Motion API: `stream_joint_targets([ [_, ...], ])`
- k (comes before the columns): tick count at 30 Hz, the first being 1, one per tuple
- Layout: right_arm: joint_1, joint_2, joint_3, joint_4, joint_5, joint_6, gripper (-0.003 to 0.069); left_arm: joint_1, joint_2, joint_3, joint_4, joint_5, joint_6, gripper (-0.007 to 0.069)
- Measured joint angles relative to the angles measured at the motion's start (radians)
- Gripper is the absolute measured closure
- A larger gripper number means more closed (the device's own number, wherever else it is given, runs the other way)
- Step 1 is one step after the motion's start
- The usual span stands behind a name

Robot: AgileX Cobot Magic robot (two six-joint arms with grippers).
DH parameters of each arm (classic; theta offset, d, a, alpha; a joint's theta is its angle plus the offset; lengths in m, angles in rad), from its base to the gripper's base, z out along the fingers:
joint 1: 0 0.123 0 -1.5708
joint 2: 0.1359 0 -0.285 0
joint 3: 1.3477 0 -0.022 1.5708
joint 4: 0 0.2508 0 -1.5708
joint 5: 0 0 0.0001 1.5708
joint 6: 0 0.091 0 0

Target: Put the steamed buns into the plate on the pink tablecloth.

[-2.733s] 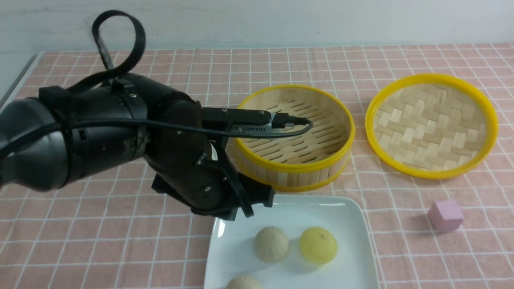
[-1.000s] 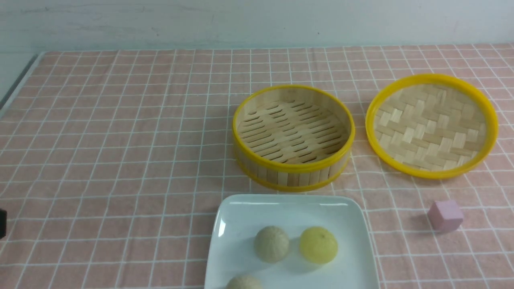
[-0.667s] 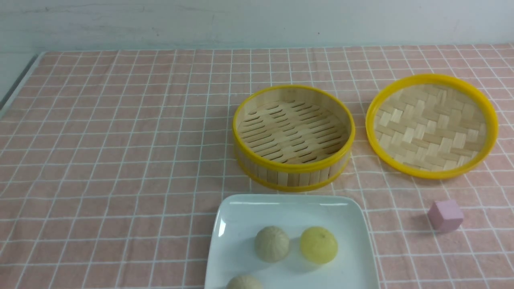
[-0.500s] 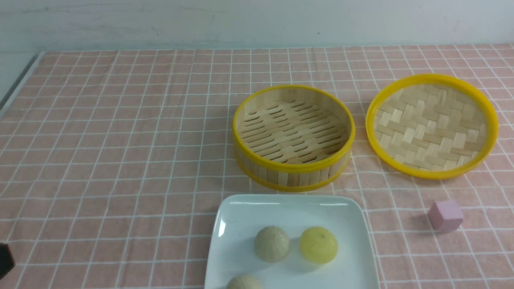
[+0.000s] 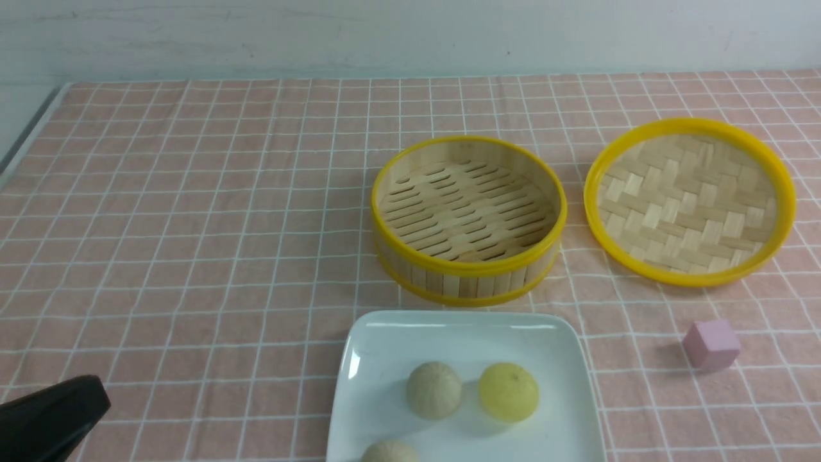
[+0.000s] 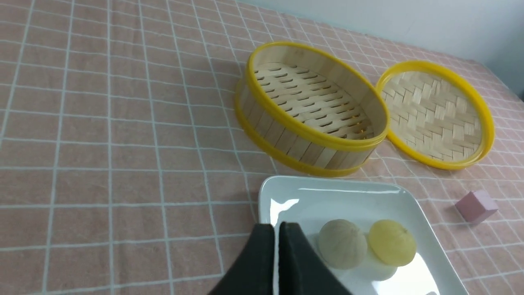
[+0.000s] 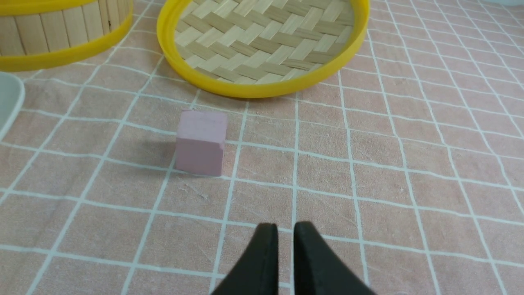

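The steamed buns (image 5: 434, 389) all sit on the plate (image 5: 397, 337) at the desk's near edge, so you look finished. Left claw (image 6: 276, 229) is together, empty; right claw (image 7: 285, 229) shows a slight gap, holding nothing. Just park both.

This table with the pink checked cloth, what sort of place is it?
Probably a test table laid out like a dim sum kitchen: a bamboo steamer, its woven lid and three buns on a white plate.
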Motion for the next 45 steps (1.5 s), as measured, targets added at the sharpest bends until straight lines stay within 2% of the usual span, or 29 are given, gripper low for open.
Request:
stream_joint_targets([
  [6, 0.000, 0.000, 0.000, 0.000, 0.000, 0.000, 0.0564, 0.001, 0.000, 0.011, 0.032, -0.002, 0.000, 0.0573],
  [9, 0.000, 0.000, 0.000, 0.000, 0.000, 0.000, 0.0562, 0.036, 0.000, 0.044, 0.020, -0.030, 0.018, 0.0570],
  [13, 0.000, 0.000, 0.000, 0.000, 0.000, 0.000, 0.0558, 0.141, 0.000, 0.099, -0.051, -0.060, 0.132, 0.0568],
  [16, 0.000, 0.000, 0.000, 0.000, 0.000, 0.002, 0.0553, 0.313, -0.004, 0.173, -0.157, -0.145, 0.329, 0.0563],
  [19, 0.000, 0.000, 0.000, 0.000, 0.000, 0.003, 0.0548, 0.457, -0.027, 0.249, -0.206, -0.218, 0.443, 0.0559],
  [22, 0.000, 0.000, 0.000, 0.000, 0.000, 0.004, 0.0545, 0.564, -0.085, 0.324, -0.217, -0.237, 0.475, 0.0557],
  [25, 0.000, 0.000, 0.000, 0.000, 0.000, 0.004, 0.0542, 0.629, -0.161, 0.388, -0.215, -0.242, 0.484, 0.0552],
  [30, 0.000, 0.000, 0.000, 0.000, 0.000, 0.004, 0.0542, 0.643, -0.234, 0.419, -0.194, -0.213, 0.486, 0.0549],
  [45, 0.000, 0.000, 0.000, 0.000, 0.000, 0.004, 0.0525, 0.646, -0.241, 0.419, -0.189, -0.199, 0.487, 0.0546],
])
